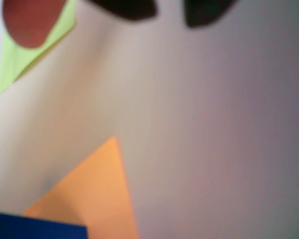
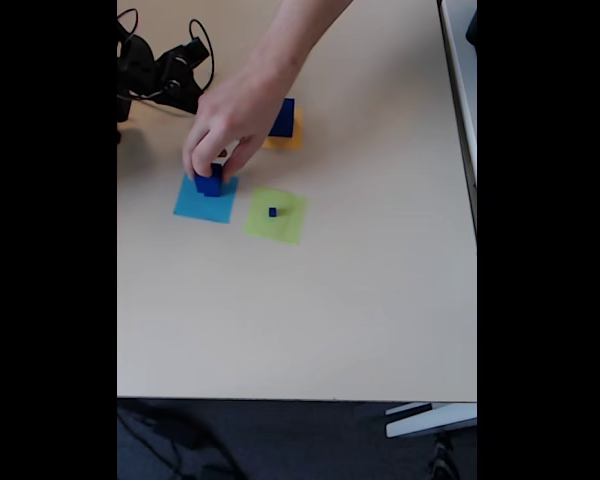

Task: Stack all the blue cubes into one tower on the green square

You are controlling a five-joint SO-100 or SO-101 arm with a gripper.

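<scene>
Fixed view: hand [image 2: 230,120] gripping a blue cube [image 2: 209,181] on the light-blue square [image 2: 205,203] — tiny cube [image 2: 273,212] sitting on green square [image 2: 277,216]. End effector [image 1: 167,12] blurring in the wrist view — it is empty, but cannot tell whether it is open or closed.

Pale beige table [image 2: 310,320], dark floor [image 2: 280,440] below.

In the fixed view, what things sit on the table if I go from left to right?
Black robot arm with cables → flat light-blue paper square, with a dark-blue cube on it under a person's hand → flat lime-green paper square with a tiny dark-blue cube on it.
</scene>
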